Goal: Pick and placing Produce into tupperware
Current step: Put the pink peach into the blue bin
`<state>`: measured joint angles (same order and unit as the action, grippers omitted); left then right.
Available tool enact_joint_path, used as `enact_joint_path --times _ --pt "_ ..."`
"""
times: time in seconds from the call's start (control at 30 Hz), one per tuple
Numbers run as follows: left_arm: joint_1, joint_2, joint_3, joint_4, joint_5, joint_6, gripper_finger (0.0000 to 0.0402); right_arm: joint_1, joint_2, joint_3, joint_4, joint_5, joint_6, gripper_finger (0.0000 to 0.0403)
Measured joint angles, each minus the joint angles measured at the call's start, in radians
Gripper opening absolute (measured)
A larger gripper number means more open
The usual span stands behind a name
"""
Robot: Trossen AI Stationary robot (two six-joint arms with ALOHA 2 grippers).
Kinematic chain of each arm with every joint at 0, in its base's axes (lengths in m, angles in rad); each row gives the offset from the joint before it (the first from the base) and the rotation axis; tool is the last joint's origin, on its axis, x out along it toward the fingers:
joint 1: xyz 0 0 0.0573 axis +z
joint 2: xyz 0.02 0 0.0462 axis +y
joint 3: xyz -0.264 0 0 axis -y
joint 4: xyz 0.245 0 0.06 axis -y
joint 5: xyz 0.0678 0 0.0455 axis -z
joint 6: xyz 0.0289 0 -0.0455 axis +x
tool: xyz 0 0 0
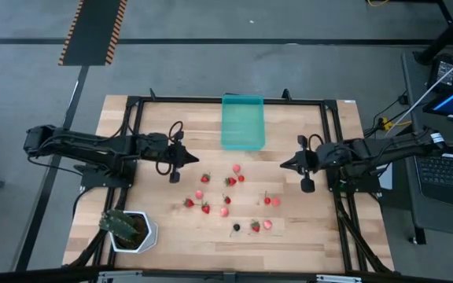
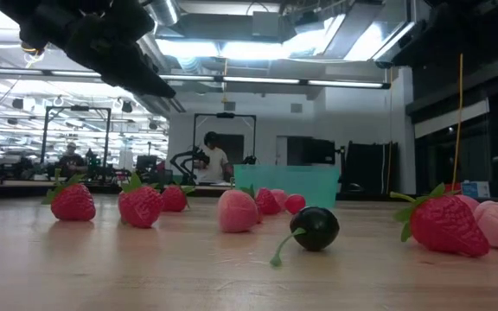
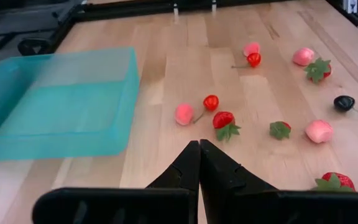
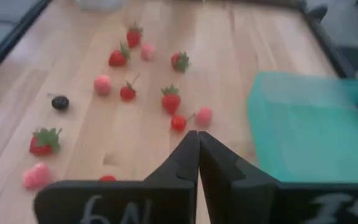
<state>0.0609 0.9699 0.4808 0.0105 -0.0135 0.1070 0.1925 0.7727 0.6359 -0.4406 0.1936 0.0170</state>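
Nothing picked yet: left gripper [image 1: 176,178] and right gripper [image 1: 307,185] hover clenched and empty, fruits [image 1: 231,181] scattered at six o'clock of the empty tupperware [image 1: 242,122]; next, open over one

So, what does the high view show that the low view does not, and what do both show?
Only the high view shows both arms whole, with the left gripper and right gripper shut and empty on either side of the fruit, and the white pot with a plant in a table corner. Only the low view shows the room behind: ceiling lights and a person far off. Both show the teal tupperware, with nothing seen in it from above, the scattered strawberries and the dark berry on the wooden table.
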Motion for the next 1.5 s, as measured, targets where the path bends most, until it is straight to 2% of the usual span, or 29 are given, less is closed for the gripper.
enact_joint_path --times 0.13,0.37,0.47,0.6,0.77,1.1,1.4,1.5 --pt "-0.013 0.000 0.000 -0.003 -0.004 0.000 0.0004 0.000 0.103 0.086 -0.167 -0.015 0.126 0.0014" --pt "-0.046 0.000 0.000 -0.023 -0.034 -0.011 0.0001 0.023 0.274 0.220 -0.245 -0.059 0.159 0.0014" --pt "-0.065 0.000 0.019 -0.097 -0.066 -0.050 0.0001 0.030 0.343 0.278 -0.353 -0.057 0.209 0.0014" --pt "-0.102 0.012 0.065 -0.186 -0.134 -0.077 0.0001 0.047 0.422 0.321 -0.412 -0.057 0.252 0.0014" --pt "-0.135 0.046 0.107 -0.213 -0.143 -0.078 0.0001 0.083 0.509 0.349 -0.425 -0.065 0.306 0.0014" --pt "-0.137 0.107 0.110 -0.216 -0.153 -0.088 0.0001 0.157 0.628 0.366 -0.424 -0.066 0.383 0.0014" --pt "-0.108 0.144 0.110 -0.221 -0.159 -0.075 0.0001 0.167 0.699 0.366 -0.424 -0.066 0.427 0.0016" --pt "-0.101 0.151 0.110 -0.220 -0.159 -0.072 0.0004 0.171 0.712 0.366 -0.421 -0.066 0.444 0.0031"
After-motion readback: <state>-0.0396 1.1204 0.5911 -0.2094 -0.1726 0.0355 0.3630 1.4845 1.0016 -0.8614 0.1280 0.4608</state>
